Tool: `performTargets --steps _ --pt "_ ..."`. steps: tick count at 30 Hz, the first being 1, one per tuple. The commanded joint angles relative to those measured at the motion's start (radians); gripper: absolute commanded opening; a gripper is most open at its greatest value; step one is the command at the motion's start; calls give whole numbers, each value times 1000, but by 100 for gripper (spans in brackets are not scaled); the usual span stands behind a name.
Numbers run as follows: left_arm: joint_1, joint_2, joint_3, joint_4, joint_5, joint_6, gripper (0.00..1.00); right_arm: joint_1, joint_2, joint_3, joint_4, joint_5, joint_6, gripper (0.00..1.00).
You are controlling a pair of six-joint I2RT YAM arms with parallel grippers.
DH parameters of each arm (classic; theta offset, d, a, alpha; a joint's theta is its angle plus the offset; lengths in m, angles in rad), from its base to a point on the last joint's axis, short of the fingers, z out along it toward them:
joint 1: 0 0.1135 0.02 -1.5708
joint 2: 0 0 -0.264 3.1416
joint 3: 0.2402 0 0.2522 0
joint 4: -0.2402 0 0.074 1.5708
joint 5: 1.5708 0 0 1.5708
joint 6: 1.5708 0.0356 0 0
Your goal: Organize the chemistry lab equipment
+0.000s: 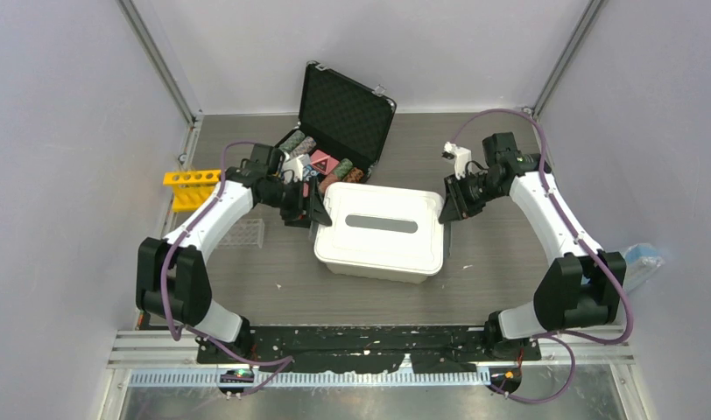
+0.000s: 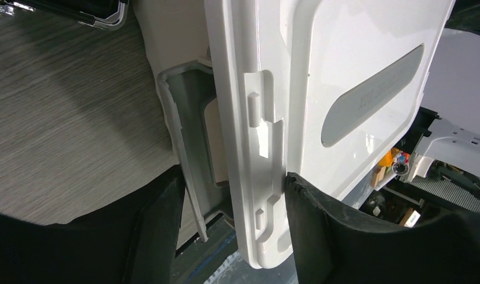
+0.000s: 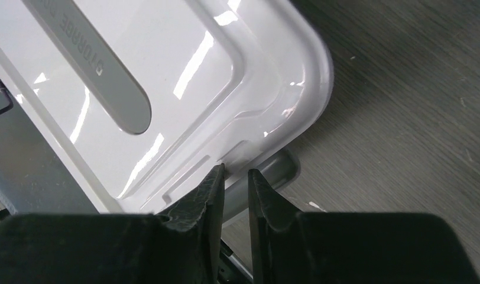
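The yellow plastic tube rack (image 1: 192, 188) and the clear plastic tube rack (image 1: 244, 232) sit on the grey bench (image 1: 510, 262), well to the left of the left tool (image 2: 233, 174). That tool is spread wide astride the edge of the white plastic storage-box lid (image 1: 378, 245). The right tool (image 3: 234, 171) meets the lid's opposite rim, fingers almost together; whether they pinch it I cannot tell.

Your left arm (image 1: 214, 214) and right arm (image 1: 545, 206) wear glossy white shells over chunky black joint housings. A purple cable (image 1: 166, 271) loops loosely along each one, down to the black base plate (image 1: 369, 346). Your left gripper (image 2: 232, 177) and right gripper (image 3: 234, 174) end in matte black fingers (image 3: 196, 204) with a rough, grainy surface and wedge-shaped tips.
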Motion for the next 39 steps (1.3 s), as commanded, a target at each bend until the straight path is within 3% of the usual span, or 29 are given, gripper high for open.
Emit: performTargets --steps 1,4,9,10,14,17,28,33,39 --pt "-4 35 -20 62 -22 -29 51 18 105 37 88 155 -25 25" --pt "-16 44 10 42 1 -31 34 18 142 86 87 151 -26 25" --pt "-40 20 38 -16 -50 -9 32 26 128 113 56 90 -24 25" --pt "-49 16 41 -27 -64 -4 32 36 109 108 55 82 -22 25" --pt "-76 -2 51 -44 -106 -5 56 89 55 88 56 70 -21 26" --pt "-72 -27 43 -36 -139 -9 66 109 42 77 65 93 -18 26" --pt "-70 -86 25 116 -34 -81 58 128 58 69 64 132 -48 25" --pt "-73 -50 52 61 -98 -90 61 159 36 99 68 136 -71 25" --pt "-82 -25 80 -5 -183 -48 58 214 -56 139 100 34 -141 39"
